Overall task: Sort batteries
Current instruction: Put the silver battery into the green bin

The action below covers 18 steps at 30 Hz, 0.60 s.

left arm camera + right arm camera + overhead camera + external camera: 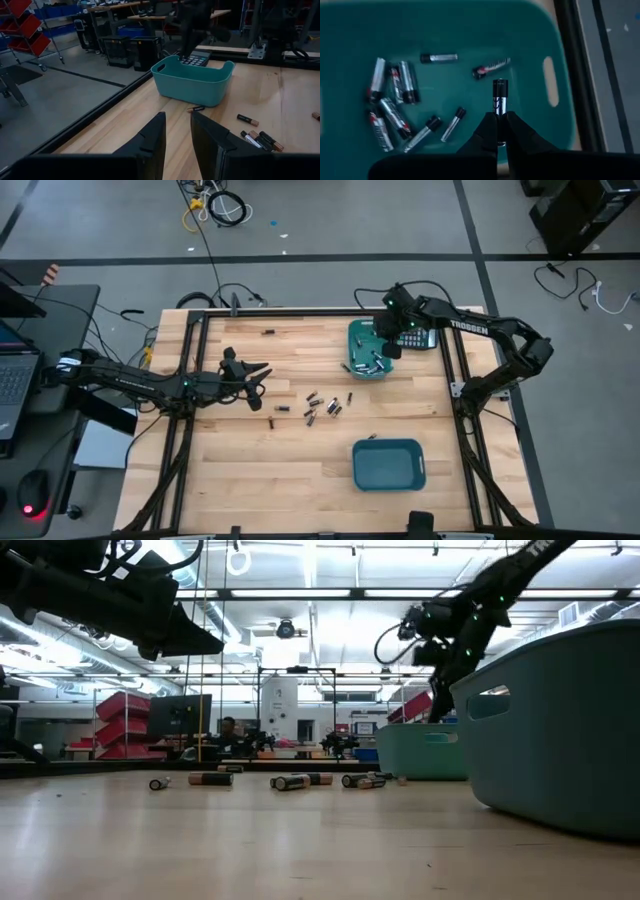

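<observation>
Right gripper [501, 125] clamps one battery [500, 97] endwise above the far teal bin [356, 332], more cells inside; loose batteries [322, 408] lie beside it. Light, rigid, slick: pinch mid-barrel. Left gripper [177, 131] half-apart, empty, well clear of the bin

The left tool [177, 137] hangs with fingers apart over the desk [150, 107]; ahead, a teal bin [192, 82] and scattered batteries [257, 137].

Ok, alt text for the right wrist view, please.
The right gripper pinches a black-and-silver battery upright above a teal bin. About ten loose batteries lie scattered on the bin's floor, mostly to one side.
</observation>
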Tool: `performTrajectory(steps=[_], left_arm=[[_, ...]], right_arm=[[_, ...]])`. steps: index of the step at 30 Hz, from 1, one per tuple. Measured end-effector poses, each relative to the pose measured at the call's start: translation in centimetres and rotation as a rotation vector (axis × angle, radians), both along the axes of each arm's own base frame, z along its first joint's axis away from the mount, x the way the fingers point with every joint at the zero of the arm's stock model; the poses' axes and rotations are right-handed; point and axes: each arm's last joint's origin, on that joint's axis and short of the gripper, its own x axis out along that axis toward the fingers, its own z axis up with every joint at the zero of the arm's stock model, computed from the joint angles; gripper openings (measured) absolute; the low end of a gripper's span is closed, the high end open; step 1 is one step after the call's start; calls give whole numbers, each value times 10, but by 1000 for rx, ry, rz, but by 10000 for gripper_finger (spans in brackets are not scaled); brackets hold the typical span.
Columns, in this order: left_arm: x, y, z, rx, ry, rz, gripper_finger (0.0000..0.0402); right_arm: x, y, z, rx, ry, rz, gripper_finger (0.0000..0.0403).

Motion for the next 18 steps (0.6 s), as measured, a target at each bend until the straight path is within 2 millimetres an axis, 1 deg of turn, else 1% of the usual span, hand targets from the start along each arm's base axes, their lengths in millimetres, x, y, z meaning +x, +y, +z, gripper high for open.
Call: performTrajectory(steps=[3, 7, 18], left_arm=[[0, 0, 0, 0, -2, 1, 92], [0, 0, 1, 0, -7, 7, 92], [0, 0, 1, 0, -13, 11, 92]], right_arm=[[-5, 1, -13, -2, 5, -1, 6], [-8, 2, -22, -8, 5, 5, 6], [-8, 2, -24, -18, -5, 5, 7]])
